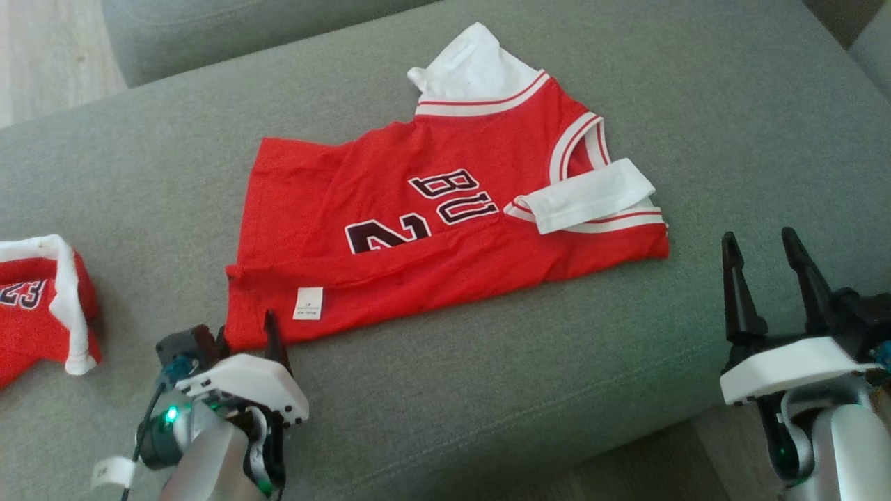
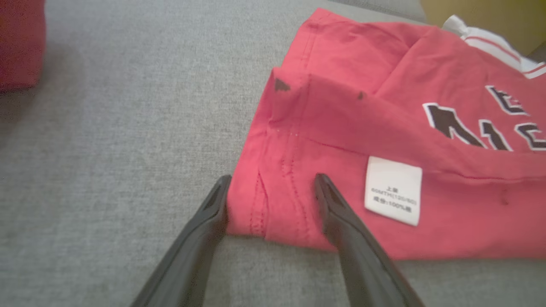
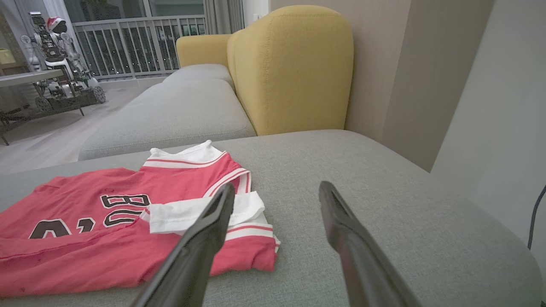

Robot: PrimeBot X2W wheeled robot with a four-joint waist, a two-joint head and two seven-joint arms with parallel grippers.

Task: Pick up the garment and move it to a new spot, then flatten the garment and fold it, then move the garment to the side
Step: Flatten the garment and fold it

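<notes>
The garment [image 1: 431, 229] was bright red, with white sleeves [image 1: 592, 195] and trim banded in red and white stripes. Its lettering [image 1: 452, 198] was black, outlined in white, and its label [image 1: 308, 303] was white with faint grey print. The sofa [image 1: 487, 403] was a plain, flecked grey. A second garment [image 1: 35, 306] was red with white edging and dark numerals. The left gripper [image 2: 273, 179] and right gripper [image 1: 759, 235] had black fingers and white housings; the backrest [image 3: 290, 64] was mustard yellow
</notes>
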